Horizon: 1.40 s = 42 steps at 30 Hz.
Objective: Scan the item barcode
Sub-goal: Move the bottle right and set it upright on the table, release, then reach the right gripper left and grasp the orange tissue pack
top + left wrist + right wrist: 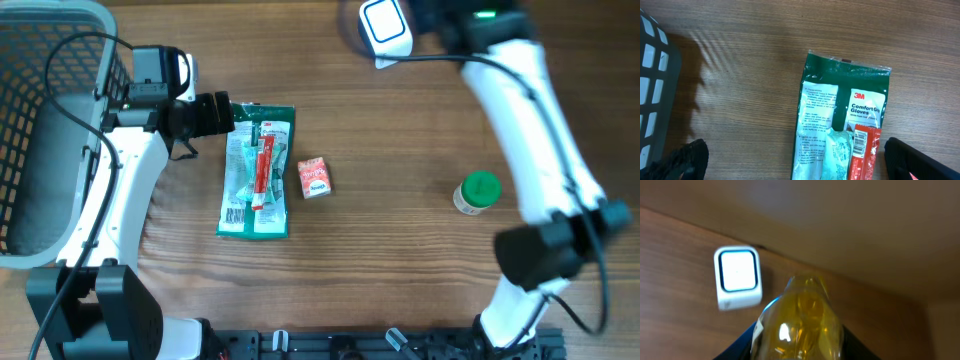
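Between right fingers (pixel 855 349): yellow bottle (pixel 800 315), clamped at partial opening by right gripper (pixel 800 347). Scanner (pixel 737 275) beyond fingertips, up-left of bottle, apart from it. Left gripper (pixel 802 165) spread fully wide, holding nothing; glove packet (pixel 845 115) lies below, between its fingertips.

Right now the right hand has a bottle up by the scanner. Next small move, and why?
Probably carry the yellow bottle away from the scanner and set it down. In the right wrist view its lit window sits off to one side of the bottle, not in line, and no barcode shows. The right hand is closed on it.
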Each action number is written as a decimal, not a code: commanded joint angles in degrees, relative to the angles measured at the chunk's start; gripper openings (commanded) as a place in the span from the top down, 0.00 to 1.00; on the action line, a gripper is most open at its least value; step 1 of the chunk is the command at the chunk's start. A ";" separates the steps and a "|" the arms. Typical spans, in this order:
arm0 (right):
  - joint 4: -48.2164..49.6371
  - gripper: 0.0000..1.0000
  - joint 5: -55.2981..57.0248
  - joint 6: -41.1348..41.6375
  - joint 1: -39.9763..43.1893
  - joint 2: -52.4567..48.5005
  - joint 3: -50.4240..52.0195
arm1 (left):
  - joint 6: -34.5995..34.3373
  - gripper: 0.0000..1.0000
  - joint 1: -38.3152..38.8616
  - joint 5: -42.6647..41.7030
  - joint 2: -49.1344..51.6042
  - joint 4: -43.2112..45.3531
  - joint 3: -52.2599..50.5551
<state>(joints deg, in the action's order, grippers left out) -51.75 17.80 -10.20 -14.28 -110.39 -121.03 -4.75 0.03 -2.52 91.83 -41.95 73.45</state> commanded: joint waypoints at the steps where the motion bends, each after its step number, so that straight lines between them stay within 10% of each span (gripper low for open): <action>1: -7.30 0.81 -14.40 13.53 7.65 1.25 -0.48 | 0.94 0.00 -0.20 -0.46 -0.22 0.15 0.39; 8: -22.47 0.82 -24.28 13.81 16.24 -1.18 1.31 | 0.94 0.00 -0.20 -0.46 -0.22 0.15 0.39; 22: -8.94 0.74 -17.42 17.77 16.20 -1.18 23.87 | 0.94 0.00 -0.20 -0.46 -0.22 0.15 0.39; 26: -7.13 0.62 -17.40 17.75 16.20 -1.18 27.12 | 0.94 0.00 -0.20 -0.46 -0.22 0.15 0.39; 32: -6.54 0.01 -17.38 17.68 16.20 -1.16 27.74 | 0.94 0.00 -0.20 -0.46 -0.22 0.13 0.39; 42: -16.55 0.01 -19.02 15.61 14.67 6.10 5.51 | 0.94 0.00 -0.20 -0.46 -0.22 0.15 0.39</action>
<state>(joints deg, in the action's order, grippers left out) -66.41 1.56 7.05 1.87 -109.95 -108.66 -4.75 0.03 -2.52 91.83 -41.98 73.45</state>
